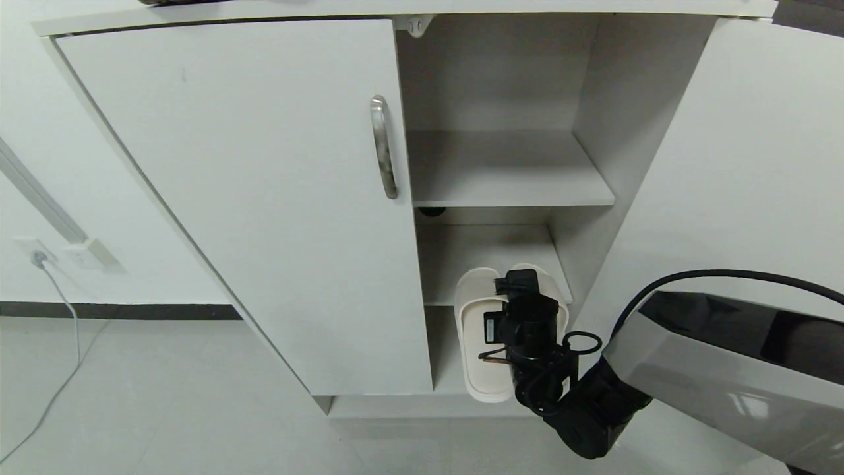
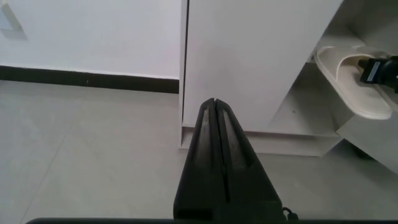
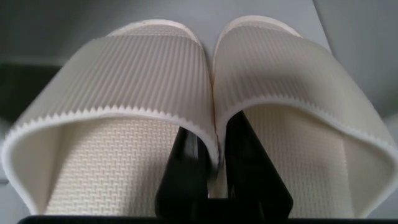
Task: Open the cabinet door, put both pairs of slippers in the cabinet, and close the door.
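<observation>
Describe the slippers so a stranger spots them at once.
Find the white cabinet, its right half open. Low in that opening, the right hand grips a pair of slippers. They are cream against white boards, with ribbed straps, side by side.

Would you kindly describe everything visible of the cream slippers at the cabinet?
The cream slippers are a pair of foam-like slides with ribbed straps and textured footbeds, side by side, soles down. The right gripper pinches their adjoining strap edges, one finger under each strap. Toes point into the open cabinet; heels jut out front.
</observation>
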